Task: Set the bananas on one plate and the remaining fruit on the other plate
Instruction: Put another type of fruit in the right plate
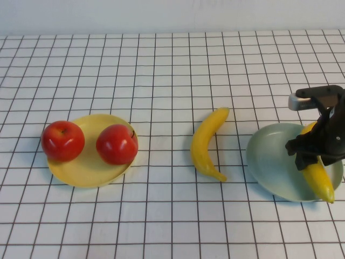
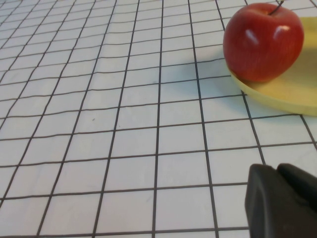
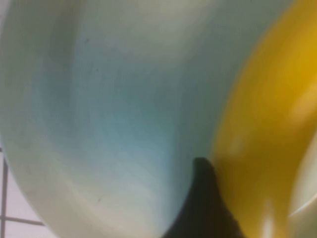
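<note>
Two red apples (image 1: 63, 141) (image 1: 117, 144) sit on the pale yellow plate (image 1: 86, 170) at the left. One banana (image 1: 205, 143) lies on the table in the middle. The other banana (image 1: 319, 181) lies on the pale green-blue plate (image 1: 269, 156) at the right, its near tip over the rim. My right gripper (image 1: 314, 151) is down on this banana's middle and opening to let it go; the right wrist view shows one finger (image 3: 203, 198) against the banana (image 3: 267, 124) over the plate (image 3: 114, 109). My left gripper (image 2: 278, 171) is shut and empty, near one apple (image 2: 262, 39) and the yellow plate (image 2: 292, 91).
The table is covered with a white cloth with a black grid (image 1: 161, 70). A pale wall runs along the far edge. The left arm does not show in the high view.
</note>
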Robot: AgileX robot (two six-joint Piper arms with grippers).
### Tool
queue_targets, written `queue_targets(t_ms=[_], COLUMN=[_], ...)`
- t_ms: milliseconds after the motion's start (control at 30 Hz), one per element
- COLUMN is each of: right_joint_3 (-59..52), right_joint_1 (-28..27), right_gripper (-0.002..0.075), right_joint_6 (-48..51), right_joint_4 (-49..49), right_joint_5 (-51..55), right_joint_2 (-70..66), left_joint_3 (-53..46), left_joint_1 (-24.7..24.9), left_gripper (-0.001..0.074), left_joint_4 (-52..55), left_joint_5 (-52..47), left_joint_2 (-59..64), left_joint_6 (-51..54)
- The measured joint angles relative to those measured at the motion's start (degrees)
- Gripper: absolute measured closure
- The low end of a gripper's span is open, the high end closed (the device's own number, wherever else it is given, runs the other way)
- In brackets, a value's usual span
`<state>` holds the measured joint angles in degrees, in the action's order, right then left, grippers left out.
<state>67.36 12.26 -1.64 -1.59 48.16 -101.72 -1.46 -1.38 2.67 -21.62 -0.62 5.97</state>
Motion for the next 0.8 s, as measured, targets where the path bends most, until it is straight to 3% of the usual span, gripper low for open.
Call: queue_targets(t_ms=[100, 333, 567, 800], right_joint_3=[0.2, 6.0, 16.7, 24.3], right_joint_1=[0.0, 1.0, 5.9, 12.0], right_gripper=[0.0272, 0.0282, 0.0293, 0.0299], right_joint_6=[0.1, -0.9, -5.8, -10.0], right_joint_4=[0.1, 0.1, -3.2, -8.3], right_joint_5=[0.1, 5.7, 8.7, 13.0], right_joint_2=[0.0, 1.4, 2.6, -6.0], left_joint_3=[0.0, 0.0, 0.0, 0.0], left_joint_1=[0.0, 0.0, 0.0, 0.0], left_gripper=[0.0736, 0.0736, 0.0736, 0.0736], left_joint_4=[0.0, 0.0, 0.0, 0.0], left_joint_5=[0.0, 0.0, 0.0, 0.0], left_joint_2=[0.0, 0.0, 0.0, 0.0], left_joint_6=[0.0, 0.0, 0.0, 0.0])
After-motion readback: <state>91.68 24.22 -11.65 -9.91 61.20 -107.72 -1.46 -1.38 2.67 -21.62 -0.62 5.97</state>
